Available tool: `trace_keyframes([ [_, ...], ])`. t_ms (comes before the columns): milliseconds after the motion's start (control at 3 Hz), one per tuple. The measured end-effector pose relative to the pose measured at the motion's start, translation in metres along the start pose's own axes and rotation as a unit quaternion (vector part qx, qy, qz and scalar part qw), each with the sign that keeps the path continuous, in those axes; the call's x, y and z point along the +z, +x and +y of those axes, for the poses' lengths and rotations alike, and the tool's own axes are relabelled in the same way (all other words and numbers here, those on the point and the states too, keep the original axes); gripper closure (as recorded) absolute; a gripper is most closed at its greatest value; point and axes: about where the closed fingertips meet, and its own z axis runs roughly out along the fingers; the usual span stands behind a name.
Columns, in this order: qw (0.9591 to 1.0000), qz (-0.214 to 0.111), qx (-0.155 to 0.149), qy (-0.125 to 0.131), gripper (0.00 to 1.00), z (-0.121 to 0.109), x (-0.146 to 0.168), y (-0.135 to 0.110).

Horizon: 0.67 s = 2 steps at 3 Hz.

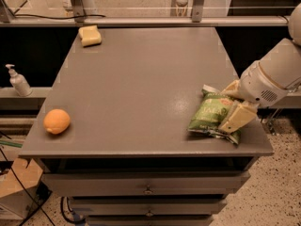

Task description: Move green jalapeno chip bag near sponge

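— Where is your hand?
— My hand is low over the front right corner of the bench, right at the green jalapeno chip bag. My white forearm comes in from the right edge of the view.
— Have you got hold of the bag?
— I cannot tell. My hand lies over the bag's right end. Whether it is clamped on the bag or only set against it does not show.
— How does the bag lie?
— Flat on the bench and crumpled, with its white top band toward the back and its lower end near the front edge.
— And the sponge?
— The sponge is at the far left corner, just beside the back edge. It is well apart from the bag, at the opposite corner.
— What lies between them?
— The grey top of the bench. An orange fruit rests near the front left edge, off to the side of the line from bag to sponge and well apart from both.
— Anything else around?
— A pump bottle stands on a ledge to the left, lower than the bench top. A metal rail runs behind the back edge, close to the sponge. Drawers sit under the top, and a cardboard box is on the floor at the lower left.
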Motion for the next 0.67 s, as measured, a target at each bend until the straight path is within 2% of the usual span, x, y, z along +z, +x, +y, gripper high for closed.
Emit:
trace_keyframes([
  [667,1.0000,0.000,0.000,0.000,1.00,0.0000,-0.0007,-0.0004],
])
